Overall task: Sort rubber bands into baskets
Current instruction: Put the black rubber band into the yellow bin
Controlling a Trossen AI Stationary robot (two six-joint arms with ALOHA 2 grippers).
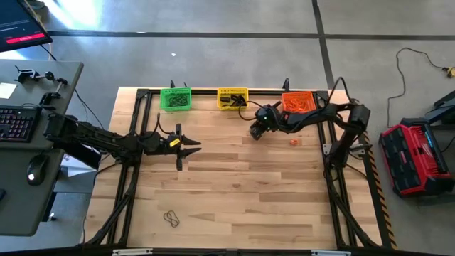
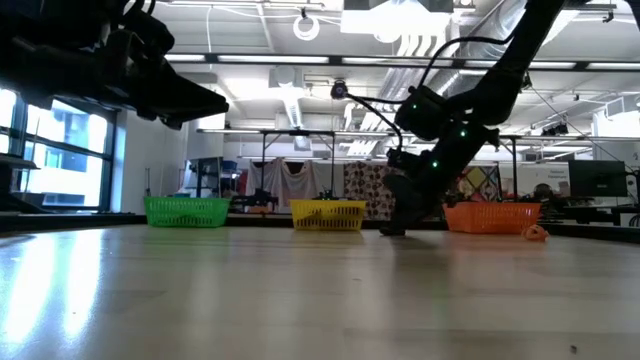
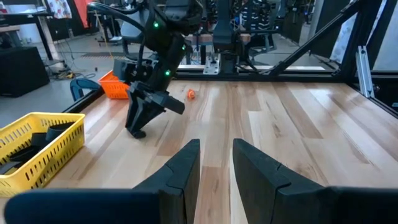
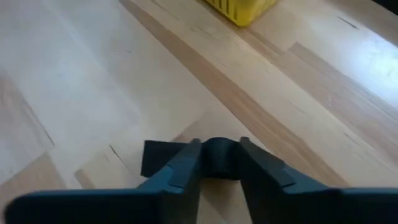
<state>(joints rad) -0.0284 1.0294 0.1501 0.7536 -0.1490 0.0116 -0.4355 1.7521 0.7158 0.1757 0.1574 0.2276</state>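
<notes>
Rubber bands lie in more than one place on the table, as I see from my station. Nearest to the front edge is a black rubber band [image 1: 170, 218], alone on the wood, toward the left side and well apart from both arms.

Farther in, the left gripper [image 1: 186, 148] hangs above the left part of the table, clear of the surface. Its two fingers [image 3: 183, 168] stand with only a narrow gap, and I see nothing between them.

More to the right lies an orange rubber band [image 1: 295, 141], a small crumpled loop on the wood, near the orange basket but outside of it.

The right gripper [image 1: 254, 133] points down and its tip is at the table surface, between the orange rubber band and the yellow basket. In the right wrist view something dark sits at the tip, but I cannot tell what it is, or how wide this gripper stands.

At the far edge the three baskets stand in a row: the green basket [image 1: 175, 98] on the left, the yellow basket [image 1: 232, 97] in the middle, and the orange basket [image 1: 298, 102] on the right. The yellow basket has dark things inside.
</notes>
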